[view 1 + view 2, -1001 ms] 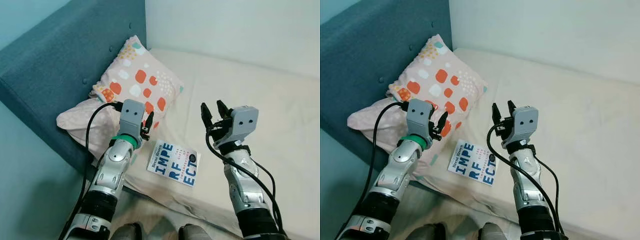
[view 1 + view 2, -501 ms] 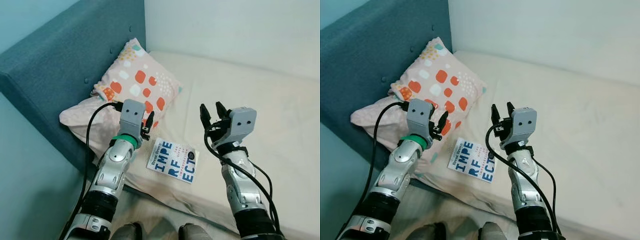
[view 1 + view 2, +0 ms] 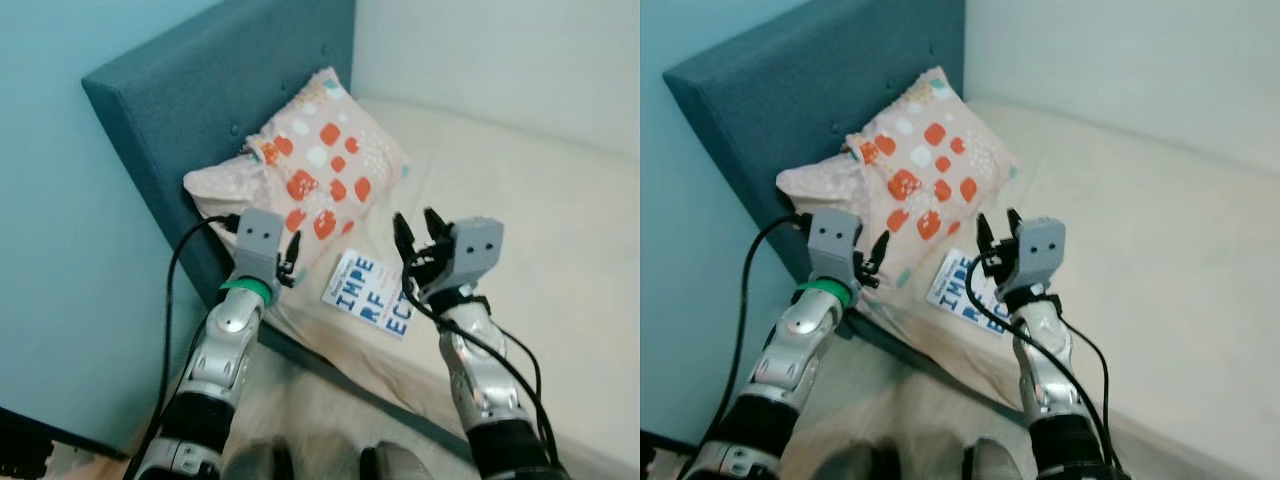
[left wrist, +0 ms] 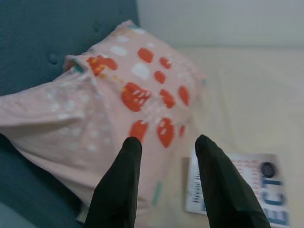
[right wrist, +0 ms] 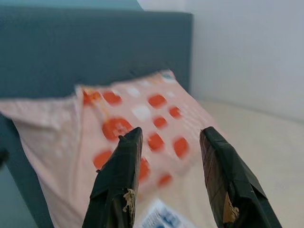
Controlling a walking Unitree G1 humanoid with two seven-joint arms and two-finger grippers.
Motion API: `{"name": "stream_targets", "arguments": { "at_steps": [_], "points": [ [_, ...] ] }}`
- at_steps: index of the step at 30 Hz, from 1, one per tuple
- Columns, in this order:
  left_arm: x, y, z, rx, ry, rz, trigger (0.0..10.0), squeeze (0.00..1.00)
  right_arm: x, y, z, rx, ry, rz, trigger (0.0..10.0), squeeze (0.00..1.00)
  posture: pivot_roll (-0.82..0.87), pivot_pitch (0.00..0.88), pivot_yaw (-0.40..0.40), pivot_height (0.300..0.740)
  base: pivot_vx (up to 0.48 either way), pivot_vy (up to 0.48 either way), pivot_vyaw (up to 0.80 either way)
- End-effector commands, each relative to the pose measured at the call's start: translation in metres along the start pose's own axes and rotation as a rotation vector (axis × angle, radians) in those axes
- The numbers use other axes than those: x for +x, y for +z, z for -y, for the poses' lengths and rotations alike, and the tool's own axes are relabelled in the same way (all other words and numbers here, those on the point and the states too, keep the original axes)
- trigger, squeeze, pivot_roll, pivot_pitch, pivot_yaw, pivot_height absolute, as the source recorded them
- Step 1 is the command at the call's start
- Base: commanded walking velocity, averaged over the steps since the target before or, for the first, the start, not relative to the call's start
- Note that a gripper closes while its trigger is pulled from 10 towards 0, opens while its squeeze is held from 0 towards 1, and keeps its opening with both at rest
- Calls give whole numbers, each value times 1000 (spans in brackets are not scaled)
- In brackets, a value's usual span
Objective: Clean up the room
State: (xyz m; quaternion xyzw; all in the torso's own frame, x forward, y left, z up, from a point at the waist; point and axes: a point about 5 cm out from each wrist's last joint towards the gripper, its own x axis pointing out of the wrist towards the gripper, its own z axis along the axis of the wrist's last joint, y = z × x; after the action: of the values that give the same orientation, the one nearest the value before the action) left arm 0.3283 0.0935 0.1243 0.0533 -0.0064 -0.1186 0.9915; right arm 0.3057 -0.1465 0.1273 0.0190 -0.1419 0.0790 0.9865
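A white book (image 3: 370, 296) with big blue letters lies flat near the front edge of the cream bed (image 3: 540, 220). Beside it a pink pillow (image 3: 325, 160) with orange and white spots leans against the blue headboard (image 3: 190, 110). My left gripper (image 3: 291, 256) is open in the air over the pillow's lower corner, left of the book; the pillow (image 4: 118, 95) and book (image 4: 237, 185) lie beyond its fingers (image 4: 124, 180). My right gripper (image 3: 414, 233) is open above the book's right side, holding nothing, with the pillow (image 5: 133, 114) ahead of it.
The headboard's end stands out at the left, with a light blue wall (image 3: 60, 250) beside it. A white wall (image 3: 520, 60) runs behind the bed. Beige floor (image 3: 300, 410) and my feet lie below the bed's front edge.
The whole picture has shifted right and drawn back a little, showing more of the blue wall, so the camera moved. Both arms keep their pose; book and pillow lie as before.
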Motion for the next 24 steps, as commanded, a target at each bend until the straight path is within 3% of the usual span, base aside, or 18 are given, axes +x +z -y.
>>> {"name": "stream_targets", "arguments": {
  "at_steps": [1, 24],
  "points": [
    [-2, -5, 0, 8, -5, -19, 10000, 0, -2, -4, -2, 10, -4, -19, 10000, 0, -71, 0, 57, 740, -412, 0, 0],
    [-2, -4, 0, 8, -7, -15, 10000, 0, -2, -7, -2, 22, -10, -31, 10000, 0, -68, 0, 59, 740, -398, 0, -55]
  ]
}}
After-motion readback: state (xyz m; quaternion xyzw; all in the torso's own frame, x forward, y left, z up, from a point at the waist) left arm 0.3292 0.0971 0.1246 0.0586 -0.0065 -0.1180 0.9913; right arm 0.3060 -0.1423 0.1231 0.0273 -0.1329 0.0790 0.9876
